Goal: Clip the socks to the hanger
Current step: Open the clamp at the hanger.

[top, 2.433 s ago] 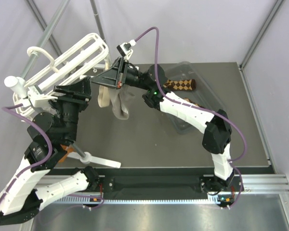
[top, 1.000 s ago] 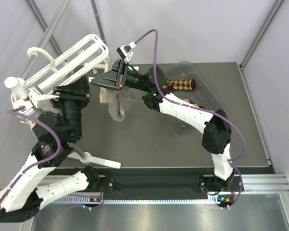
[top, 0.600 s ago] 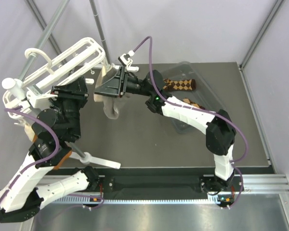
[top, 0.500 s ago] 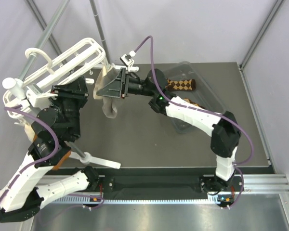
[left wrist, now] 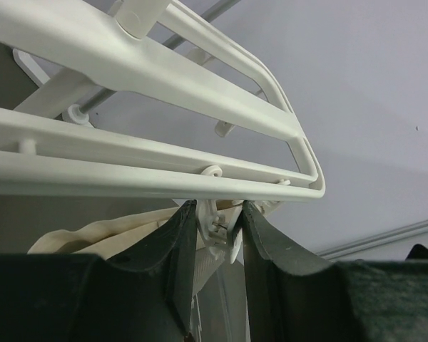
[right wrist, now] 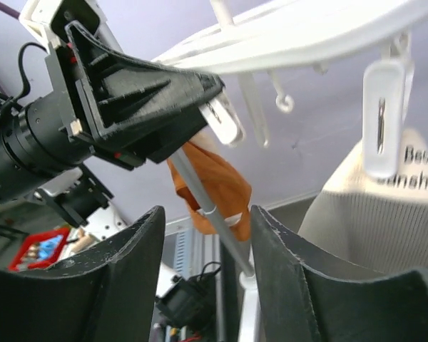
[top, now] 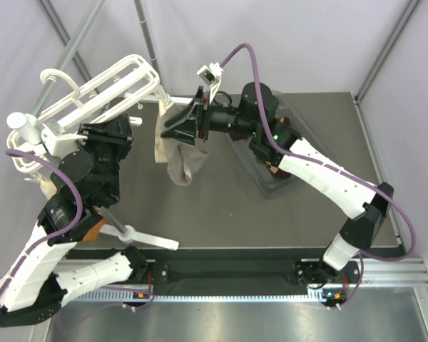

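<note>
The left gripper pinches a hanger clip; the right gripper, open and empty, hovers at its three o'clock.

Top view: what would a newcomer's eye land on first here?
A grey-beige sock hangs from the white hanger at upper left, between the two arms. The left tool pinches a dangling clip under the frame; the right tool gapes open beside the sock, holding nothing.
</note>
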